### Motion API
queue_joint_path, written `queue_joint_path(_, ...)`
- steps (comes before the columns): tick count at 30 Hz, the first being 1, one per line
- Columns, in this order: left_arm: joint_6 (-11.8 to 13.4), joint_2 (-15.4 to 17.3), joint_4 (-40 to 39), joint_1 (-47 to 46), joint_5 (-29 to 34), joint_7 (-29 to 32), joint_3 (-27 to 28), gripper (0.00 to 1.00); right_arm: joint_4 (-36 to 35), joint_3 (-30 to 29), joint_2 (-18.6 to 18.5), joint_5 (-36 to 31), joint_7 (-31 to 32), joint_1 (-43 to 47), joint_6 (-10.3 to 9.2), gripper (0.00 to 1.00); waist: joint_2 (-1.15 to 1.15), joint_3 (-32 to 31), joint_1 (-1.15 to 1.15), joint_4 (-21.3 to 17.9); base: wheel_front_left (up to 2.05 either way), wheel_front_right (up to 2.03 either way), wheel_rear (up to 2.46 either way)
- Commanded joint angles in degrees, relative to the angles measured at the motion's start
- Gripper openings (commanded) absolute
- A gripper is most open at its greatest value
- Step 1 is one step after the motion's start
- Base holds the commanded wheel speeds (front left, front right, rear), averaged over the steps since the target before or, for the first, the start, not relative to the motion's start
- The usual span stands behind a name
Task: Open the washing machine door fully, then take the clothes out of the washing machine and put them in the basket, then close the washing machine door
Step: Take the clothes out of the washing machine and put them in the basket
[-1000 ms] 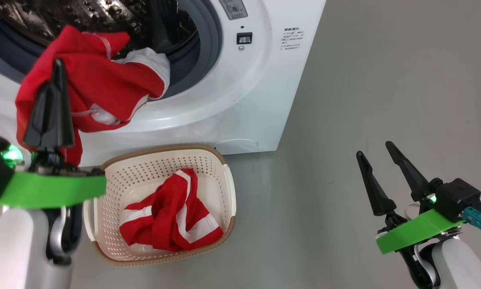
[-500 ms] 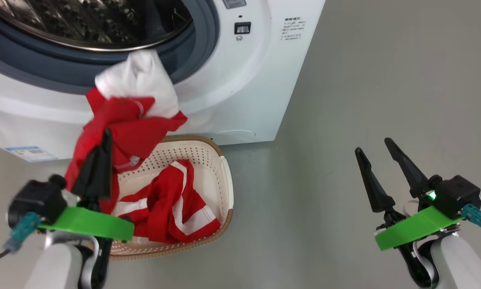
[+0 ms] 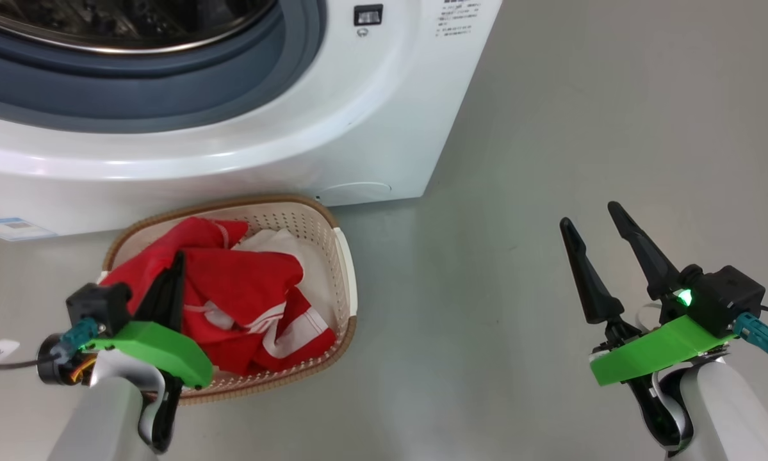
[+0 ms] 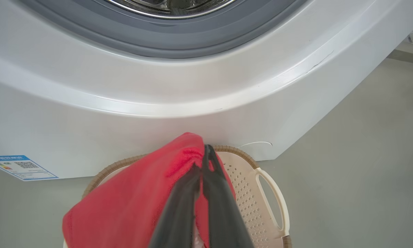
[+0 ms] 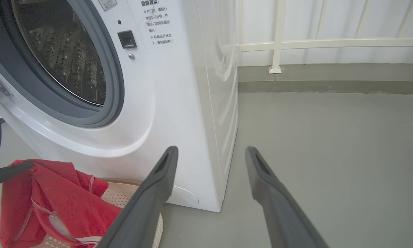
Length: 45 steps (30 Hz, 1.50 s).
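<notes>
Grey floor spreads to the right of the washer, whose drum shows through the uncovered opening, and the basket sits on it just in front of the machine. Left gripper is pinched tight on a red garment over the basket, the cloth draping down onto the other clothes inside. Right gripper hangs well off to the right above bare floor, fingers spread wide and holding nothing.

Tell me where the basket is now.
In the head view the basket sits on the floor at lower left, just before the washing machine, under the left gripper, which grips the clothes.
</notes>
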Motion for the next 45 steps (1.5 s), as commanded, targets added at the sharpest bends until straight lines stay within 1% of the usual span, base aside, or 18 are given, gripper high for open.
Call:
queue_joint_path(1, -0.51, 1.25, 1.27, -2.37, 0.6, -0.8, 1.47, 0.0, -1.53, 1.3, 0.11, -0.76, -0.28, -1.0, 0.09, 1.0, 0.0, 1.07, 0.0, -0.67, 0.0, 0.0, 0.0)
queue_joint_path(5, -1.09, 0.85, 6.91, -5.38, 1.3, -0.93, 1.13, 0.0, -1.69, 1.4, 0.61, -0.98, -0.28, -1.56, 0.09, 1.0, 0.0, 2.37, 0.0, -1.23, 0.0, 0.0, 0.0)
queue_joint_path(11, -1.47, 0.54, 12.36, -7.87, 2.26, -0.95, 0.73, 0.0, -1.88, 1.83, 1.26, -1.18, -0.28, -2.39, 0.09, 1.0, 0.0, 4.06, 0.0, -2.1, 0.0, 0.0, 0.0)
queue_joint_path(17, -1.63, 0.65, 19.42, -11.64, 2.46, -0.95, -1.07, 0.0, -2.15, 2.72, 1.99, -1.41, -0.28, -3.64, 0.09, 1.0, 0.0, 6.99, 0.0, -3.46, 0.0, 0.0, 0.0)
queue_joint_path(27, -1.65, 2.14, 30.46, -17.88, -1.12, -0.17, -6.54, 0.0, -2.54, 3.66, 3.24, -1.81, -0.28, -5.45, 0.09, 1.0, 0.0, 11.79, 0.0, -5.59, 0.0, 0.0, 0.0)
queue_joint_path(34, -1.65, 3.71, 33.14, -20.25, -5.09, 1.53, -9.61, 0.0, -2.6, 4.01, 3.7, -2.1, -0.28, -6.44, 0.09, 1.0, 0.0, 13.26, 0.0, -6.26, 0.0, 0.0, 0.0)
queue_joint_path(35, -1.65, 3.82, 33.26, -20.47, -5.57, 1.53, -10.01, 0.12, -2.58, 4.02, 3.73, -2.14, -0.28, -6.5, 0.09, 1.0, 0.0, 13.31, 0.0, -6.28, 0.0, 0.0, 0.0)
queue_joint_path(36, -1.65, 3.9, 33.36, -20.65, -6.0, 1.52, -10.41, 0.27, -2.56, 3.98, 3.74, -2.17, -0.28, -6.53, 0.09, 1.0, 0.0, 13.29, 0.0, -6.25, 0.0, 0.0, 0.0)
queue_joint_path(38, -1.65, 4.0, 33.55, -20.85, -6.95, 1.44, -11.1, 0.53, -2.47, 3.87, 3.74, -2.21, -0.28, -6.5, 0.09, 1.0, 0.0, 13.14, 0.0, -6.09, 0.0, 0.0, 0.0)
queue_joint_path(39, -1.65, 4.07, 33.62, -20.92, -7.39, 1.37, -11.44, 0.98, -2.4, 3.84, 3.74, -2.22, -0.28, -6.52, 0.09, 1.0, 0.0, 13.04, 0.0, -6.01, 0.0, 0.0, 0.0)
queue_joint_path(40, -1.65, 4.1, 33.67, -20.95, -7.81, 1.31, -11.8, 1.0, -2.32, 3.83, 3.75, -2.22, -0.28, -6.57, 0.09, 1.0, 0.0, 12.92, 0.0, -5.92, 0.0, 0.0, 0.0)
queue_joint_path(45, -1.65, 4.21, 33.28, -20.83, -9.93, 0.61, -13.53, 1.0, -2.04, 3.84, 3.63, -2.23, -0.28, -6.79, 0.09, 1.0, 0.0, 12.17, 0.0, -5.45, 0.0, 0.0, 0.0)
